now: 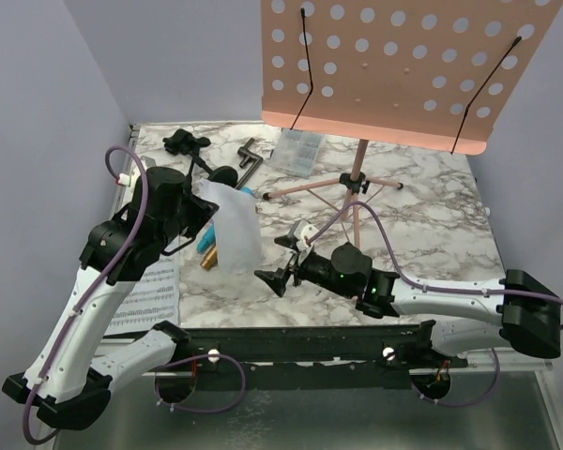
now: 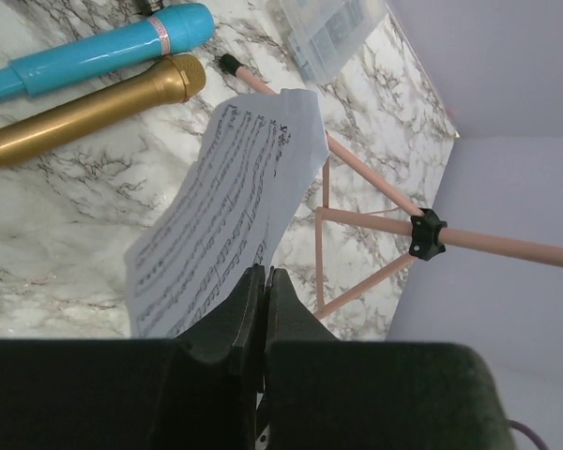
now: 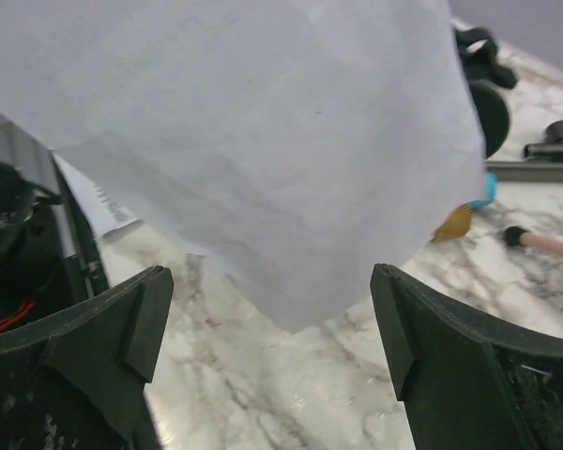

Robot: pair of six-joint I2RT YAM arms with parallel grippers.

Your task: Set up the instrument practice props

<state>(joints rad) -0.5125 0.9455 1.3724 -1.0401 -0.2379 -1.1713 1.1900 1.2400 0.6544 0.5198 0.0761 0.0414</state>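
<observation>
Marble tabletop (image 1: 432, 225) — clear box (image 1: 296, 150) beyond tripod legs (image 1: 305, 190)

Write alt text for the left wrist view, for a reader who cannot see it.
The left gripper pinches a printed music page by its edge in shut jaws, above a marble table. Beyond lie a blue microphone and a gold microphone side by side, and pink tripod legs.

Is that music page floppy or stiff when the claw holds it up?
Probably floppy: the page bends over while the left claw pinches just one edge. Likely very light, since that pinch holds it up. It looks thin, so a hard tug might tear it.
</observation>
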